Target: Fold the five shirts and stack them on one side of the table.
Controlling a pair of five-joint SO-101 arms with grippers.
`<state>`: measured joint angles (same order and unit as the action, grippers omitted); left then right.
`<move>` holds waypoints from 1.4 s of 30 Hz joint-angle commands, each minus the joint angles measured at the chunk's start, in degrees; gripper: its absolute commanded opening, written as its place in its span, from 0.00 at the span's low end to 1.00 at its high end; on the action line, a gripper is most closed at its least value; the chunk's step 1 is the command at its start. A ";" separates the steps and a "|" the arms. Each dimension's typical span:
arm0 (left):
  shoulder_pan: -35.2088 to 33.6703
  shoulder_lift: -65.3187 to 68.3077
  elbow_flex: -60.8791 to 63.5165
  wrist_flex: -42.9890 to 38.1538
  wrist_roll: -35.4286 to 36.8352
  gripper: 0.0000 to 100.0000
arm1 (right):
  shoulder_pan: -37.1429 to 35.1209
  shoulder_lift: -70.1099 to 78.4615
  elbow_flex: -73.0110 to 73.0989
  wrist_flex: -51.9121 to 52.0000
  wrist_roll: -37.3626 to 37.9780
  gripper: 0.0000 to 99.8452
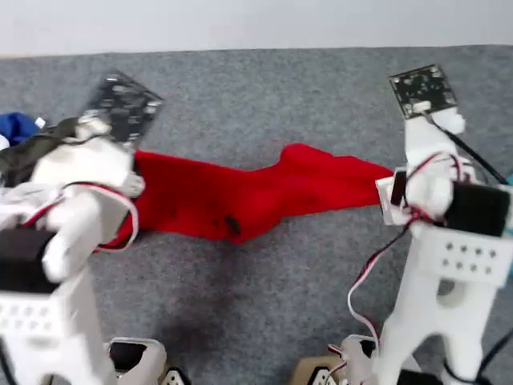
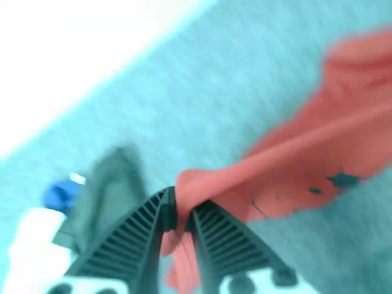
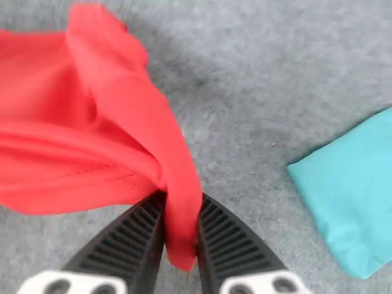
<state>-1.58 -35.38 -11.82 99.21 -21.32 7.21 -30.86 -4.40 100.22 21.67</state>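
**High view: red shirt held slack between both arms across the middle of the table**

The red shirt [image 1: 240,200] runs in a long band over the grey table [image 1: 280,96], from near the left edge to near the right edge and about midway between the far and near edges. Its middle sags and bunches, with a fold rising toward the far edge and a few small dark marks on the cloth.

The left gripper [image 2: 177,205] is clamped on the shirt's left end. A pinch of red cloth sits between its ribbed black fingers [image 2: 138,226] and some hangs below them. The right gripper [image 3: 180,205] is clamped on the right end, where a narrow fold of red cloth passes between its fingers [image 3: 226,236] and pokes out under them.

By the left edge, beside the left arm, lies a heap of other garments: a blue cloth [image 1: 16,127], a dark cloth [image 1: 24,156] and a white cloth [image 1: 20,196]. They are bunched up and touch one another.

A folded teal shirt [image 3: 349,196] lies flat toward the right edge, near the right gripper and apart from the red shirt.
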 commanded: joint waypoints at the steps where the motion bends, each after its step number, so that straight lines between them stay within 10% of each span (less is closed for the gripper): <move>1: -1.32 -2.99 -7.87 -2.81 0.53 0.00 | 0.75 -6.99 -3.08 -0.13 -1.05 0.01; 42: -7.82 -29.63 -10.33 -15.91 -20.92 0.00 | 8.13 -39.34 -2.99 -45.67 16.53 0.01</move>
<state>-5.89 -65.36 -21.49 86.64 -41.89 14.95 -70.77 -4.57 57.49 37.41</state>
